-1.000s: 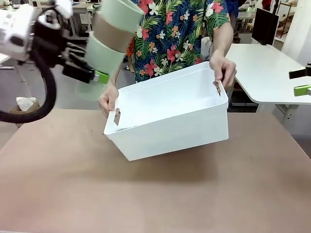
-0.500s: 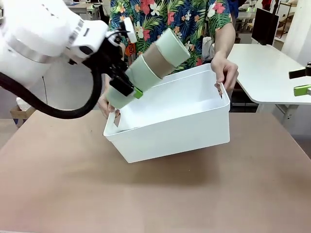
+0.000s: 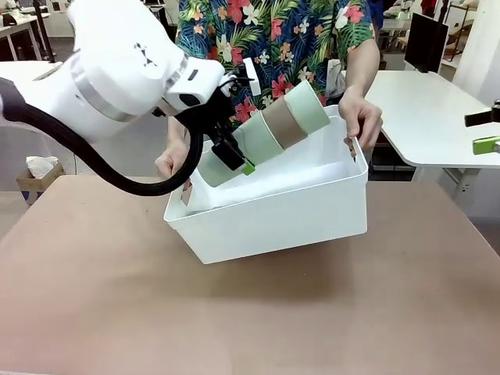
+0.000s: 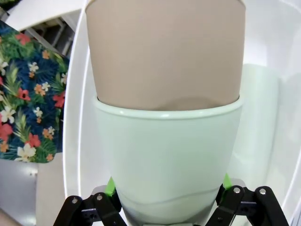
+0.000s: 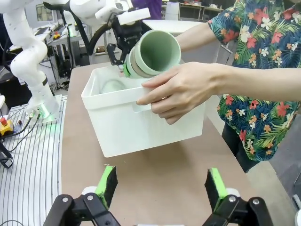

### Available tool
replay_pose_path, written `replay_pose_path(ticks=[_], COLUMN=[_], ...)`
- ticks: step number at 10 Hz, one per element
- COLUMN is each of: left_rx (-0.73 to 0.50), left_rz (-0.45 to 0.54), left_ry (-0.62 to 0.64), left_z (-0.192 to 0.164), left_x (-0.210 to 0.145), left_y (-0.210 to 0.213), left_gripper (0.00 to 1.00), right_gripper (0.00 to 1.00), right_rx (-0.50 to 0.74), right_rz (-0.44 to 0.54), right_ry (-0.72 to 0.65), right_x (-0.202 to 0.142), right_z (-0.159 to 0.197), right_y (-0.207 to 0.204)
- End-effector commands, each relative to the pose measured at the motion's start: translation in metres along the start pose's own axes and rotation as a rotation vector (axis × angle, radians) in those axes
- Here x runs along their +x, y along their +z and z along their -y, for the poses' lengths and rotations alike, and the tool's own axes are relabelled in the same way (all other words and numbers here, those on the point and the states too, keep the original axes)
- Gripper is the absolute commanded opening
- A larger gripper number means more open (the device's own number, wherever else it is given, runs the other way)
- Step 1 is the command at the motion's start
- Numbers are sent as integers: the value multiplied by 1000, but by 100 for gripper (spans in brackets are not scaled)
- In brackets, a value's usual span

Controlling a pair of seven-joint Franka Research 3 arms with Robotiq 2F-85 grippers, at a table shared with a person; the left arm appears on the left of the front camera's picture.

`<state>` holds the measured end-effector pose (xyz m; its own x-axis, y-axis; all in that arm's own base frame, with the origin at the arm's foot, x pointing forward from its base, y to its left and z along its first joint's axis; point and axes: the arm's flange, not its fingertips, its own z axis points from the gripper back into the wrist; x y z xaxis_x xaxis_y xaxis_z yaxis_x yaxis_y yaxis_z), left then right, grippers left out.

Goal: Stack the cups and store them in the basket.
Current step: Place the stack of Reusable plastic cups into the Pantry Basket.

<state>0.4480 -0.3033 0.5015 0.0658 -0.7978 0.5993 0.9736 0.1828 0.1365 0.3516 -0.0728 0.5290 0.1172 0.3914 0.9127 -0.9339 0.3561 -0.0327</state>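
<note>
In the front view, the left gripper [image 3: 234, 152] sits just left of centre in the upper half of the frame, clamped on the lowest mint cup of a stack of cups [image 3: 269, 133]. The stack lies tilted, its open mouth pointing to the upper right, and hangs over the open top of the basket [image 3: 273, 215]. From the gripper outward the stack reads mint, then brown [image 3: 283, 123], then mint again at the mouth.

The basket fills the middle of the frame, held tipped by a person at the far side of the table [image 3: 250, 312]. One hand [image 3: 173, 160] grips its left end, the other hand [image 3: 358, 113] its right end.

In the left wrist view, the gripper's green pads [image 4: 111, 187] press on both sides of the mint cup [image 4: 169, 160] at the bottom of the frame, with the brown cup [image 4: 164, 52] nested above it and the white basket wall [image 4: 75, 117] behind.

In the right wrist view, the right gripper [image 5: 161, 186] stands at the bottom edge with its fingers wide apart and nothing between them. Beyond it, the basket [image 5: 136, 125] sits in the middle of the frame, the person's hand [image 5: 181, 89] on its near rim, and the stack of cups [image 5: 153, 54] points its mouth toward the camera in the upper middle.
</note>
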Motion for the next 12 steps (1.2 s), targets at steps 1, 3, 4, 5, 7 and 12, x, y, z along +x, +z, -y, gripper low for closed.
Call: replay_pose_path(ticks=[1,3,4,5,7,12], left_rx=[9,2,7,12,24,43], left_rz=[-18,-43,-60,-74,-89,-113], left_ry=[23,48,48,55,50,18], left_z=[-9,-16,-22,-25,-30,-34], left_x=[13,12,11,8,2,-13], left_y=[-10,-34,-47,-57,-74,-99], left_gripper=[87,87,87,87,87,87], right_gripper=[100,100,100,100,100,100], right_rx=[-4,-4,-4,-4,-4,-4], right_rz=[29,29,29,29,29,29], right_ry=[-4,-4,-4,-4,-4,-4], right_x=[4,4,4,4,4,4], right_z=[2,2,2,2,2,2], right_y=[0,0,0,0,0,0])
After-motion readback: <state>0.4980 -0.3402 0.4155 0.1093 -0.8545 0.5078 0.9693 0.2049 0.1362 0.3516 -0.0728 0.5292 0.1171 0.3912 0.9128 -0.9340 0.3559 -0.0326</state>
